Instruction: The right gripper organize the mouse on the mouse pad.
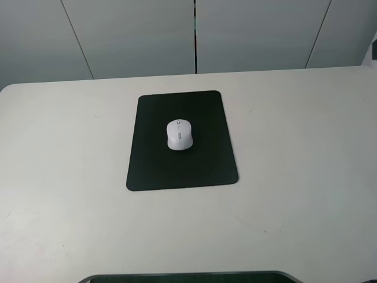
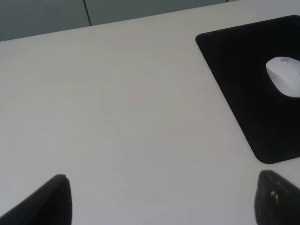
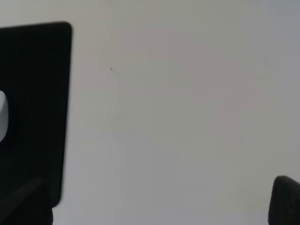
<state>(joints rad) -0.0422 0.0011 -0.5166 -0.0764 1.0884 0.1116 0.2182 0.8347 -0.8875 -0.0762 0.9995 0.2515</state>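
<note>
The white mouse (image 1: 179,134) lies near the middle of the black mouse pad (image 1: 153,171) on the white table. It also shows in the left wrist view (image 2: 285,76) on the pad (image 2: 243,70), and as a sliver in the right wrist view (image 3: 2,115) on the pad (image 3: 35,84). Neither arm shows in the exterior high view. My left gripper (image 2: 161,201) is open and empty over bare table, off to the pad's left. My right gripper (image 3: 159,201) is open and empty, off to the pad's right, with its fingertips (image 3: 286,199) wide apart.
The white table (image 1: 294,147) extends all round the pad. A grey panelled wall (image 1: 194,35) stands behind its far edge. A dark curved edge (image 1: 188,277) shows at the table's near side.
</note>
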